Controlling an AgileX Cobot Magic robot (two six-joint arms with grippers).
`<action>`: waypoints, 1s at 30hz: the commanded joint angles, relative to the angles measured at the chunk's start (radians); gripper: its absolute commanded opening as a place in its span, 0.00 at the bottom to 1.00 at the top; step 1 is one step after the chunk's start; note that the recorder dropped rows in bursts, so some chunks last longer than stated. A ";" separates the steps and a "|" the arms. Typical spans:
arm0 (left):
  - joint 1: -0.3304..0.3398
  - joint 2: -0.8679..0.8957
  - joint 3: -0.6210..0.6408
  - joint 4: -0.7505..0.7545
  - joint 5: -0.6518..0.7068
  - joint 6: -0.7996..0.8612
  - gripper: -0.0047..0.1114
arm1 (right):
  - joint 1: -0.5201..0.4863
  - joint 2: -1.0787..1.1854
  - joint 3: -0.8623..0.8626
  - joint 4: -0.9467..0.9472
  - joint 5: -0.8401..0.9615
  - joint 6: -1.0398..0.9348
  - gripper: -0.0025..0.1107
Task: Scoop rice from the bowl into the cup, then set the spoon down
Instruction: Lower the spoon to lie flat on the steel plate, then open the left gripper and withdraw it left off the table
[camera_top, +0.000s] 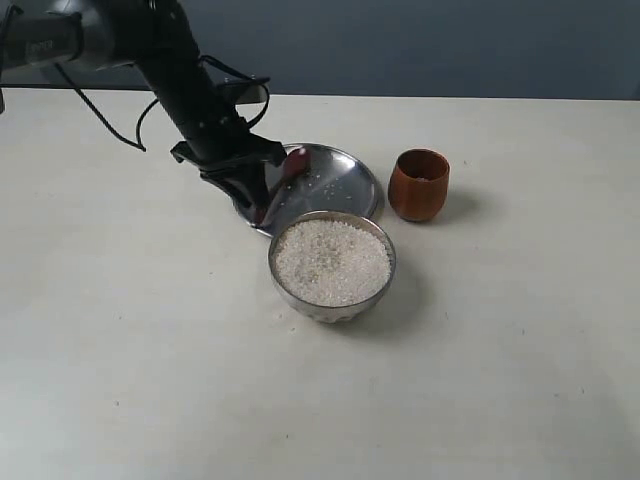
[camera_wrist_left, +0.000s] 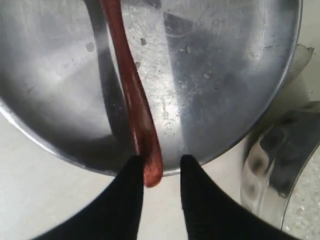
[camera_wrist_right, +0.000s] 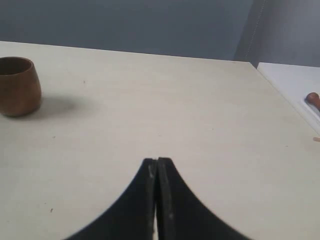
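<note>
Pale tabletop (camera_top: 150, 350) below, the left gripper (camera_wrist_left: 161, 161) stands with jaws apart around the handle end of the spoon (camera_wrist_left: 132, 85), which lies across the steel plate (camera_wrist_left: 225, 60) just beside the bowl (camera_top: 330, 308) of rice (camera_top: 332, 262), with the cup (camera_top: 418, 185) nearby. Best to lift straight up, dragging neither finger against the handle; the right gripper (camera_wrist_right: 157, 162) idles, pressed together.

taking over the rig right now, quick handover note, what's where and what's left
Left gripper: open, straddling the spoon handle's end.
Right gripper: shut, empty, over bare table.
Spoon lies on the steel plate, handle end past its rim, next to the bowl full of rice; cup upright beside the plate.
Done: spoon set down; cup's contents unclear.
Left: lift left arm clear.
</note>
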 joint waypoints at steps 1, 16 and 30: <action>-0.006 -0.013 0.003 0.001 0.005 0.003 0.31 | -0.004 -0.004 0.004 -0.002 -0.014 -0.006 0.02; 0.136 -0.203 -0.033 -0.055 0.005 -0.011 0.05 | -0.004 -0.004 0.004 -0.002 -0.011 -0.006 0.02; 0.156 -0.926 0.367 0.043 -0.094 0.030 0.05 | -0.004 -0.004 0.004 -0.002 -0.013 -0.006 0.02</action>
